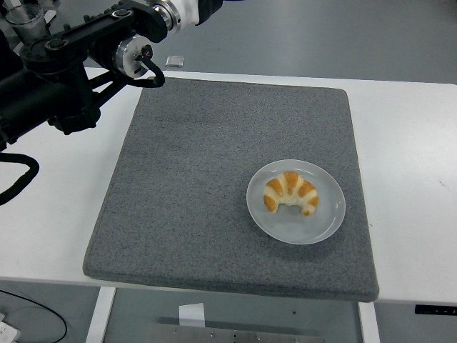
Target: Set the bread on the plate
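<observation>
A golden croissant [290, 193] lies on a small white plate [325, 222], which sits on the right half of the grey mat [186, 193]. My left arm [78, 57] is raised at the upper left, well away from the plate. Only its black forearm and white wrist [184, 8] show; the hand itself is cut off by the top edge. The right arm does not appear.
The grey mat covers most of the white table [407, 143]. A clear cup [27, 21] stands at the far top left, off the table. A small pale square object [174, 61] lies on the floor beyond the table's far edge.
</observation>
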Available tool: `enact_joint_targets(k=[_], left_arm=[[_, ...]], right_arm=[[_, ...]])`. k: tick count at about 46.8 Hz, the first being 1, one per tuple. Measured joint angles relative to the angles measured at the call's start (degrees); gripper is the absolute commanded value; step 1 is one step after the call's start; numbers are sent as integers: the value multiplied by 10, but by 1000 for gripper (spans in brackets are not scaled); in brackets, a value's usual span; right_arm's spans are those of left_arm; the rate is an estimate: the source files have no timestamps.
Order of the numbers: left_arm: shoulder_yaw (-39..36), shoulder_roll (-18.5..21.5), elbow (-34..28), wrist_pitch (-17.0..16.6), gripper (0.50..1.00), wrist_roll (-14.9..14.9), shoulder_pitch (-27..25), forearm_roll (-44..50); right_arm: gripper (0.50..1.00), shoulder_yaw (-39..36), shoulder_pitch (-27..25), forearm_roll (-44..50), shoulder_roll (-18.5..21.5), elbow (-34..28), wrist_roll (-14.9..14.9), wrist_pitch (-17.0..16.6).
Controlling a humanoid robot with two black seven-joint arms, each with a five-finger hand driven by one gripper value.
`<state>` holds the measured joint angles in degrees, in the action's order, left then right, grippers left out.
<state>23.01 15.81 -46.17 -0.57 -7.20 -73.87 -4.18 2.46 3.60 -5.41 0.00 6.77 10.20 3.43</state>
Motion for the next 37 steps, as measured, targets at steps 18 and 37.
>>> enact_joint_targets(k=[18, 37], left_arm=[[154, 10, 37, -32, 1000, 0, 81, 36], [195, 8, 58, -41, 1000, -8, 161, 106]], right_arm=[[932, 0, 0, 0, 0, 0, 0, 0], [932, 0, 0, 0, 0, 0, 0, 0]])
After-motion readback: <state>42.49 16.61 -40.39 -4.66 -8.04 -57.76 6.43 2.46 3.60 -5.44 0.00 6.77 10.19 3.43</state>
